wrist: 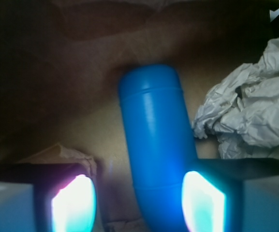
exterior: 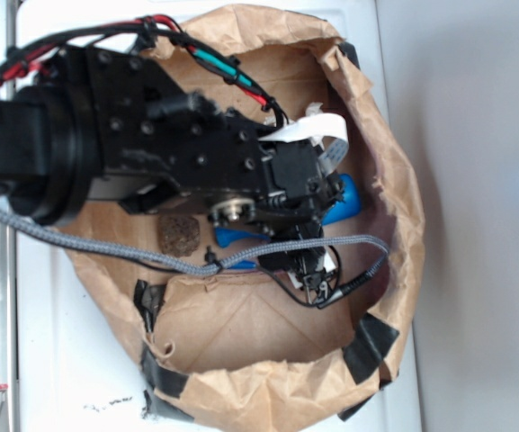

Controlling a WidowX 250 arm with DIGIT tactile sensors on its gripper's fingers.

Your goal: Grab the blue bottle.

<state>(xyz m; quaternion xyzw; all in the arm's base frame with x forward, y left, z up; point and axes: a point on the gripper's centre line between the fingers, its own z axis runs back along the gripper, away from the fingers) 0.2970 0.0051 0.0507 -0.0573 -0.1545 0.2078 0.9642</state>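
Observation:
The blue bottle (wrist: pixel 154 140) lies on its side on brown paper and runs lengthwise between my fingers. In the wrist view my gripper (wrist: pixel 139 203) is open around it. The right fingertip (wrist: pixel 204 200) is against or very near the bottle's side. A strip of paper shows between the bottle and the left fingertip (wrist: pixel 74 203). From outside, the gripper (exterior: pixel 281 225) is low inside the paper-lined bowl. The arm hides most of the bottle, leaving one blue end (exterior: pixel 344 200) and another blue piece (exterior: pixel 232 236) showing.
A crumpled white paper ball (wrist: pixel 250 116) lies just right of the bottle. A brown rock (exterior: pixel 180 234) sits to the bottle's left. The brown paper wall (exterior: pixel 394 180), taped in black, rings the work area. Cables (exterior: pixel 151 256) hang across it.

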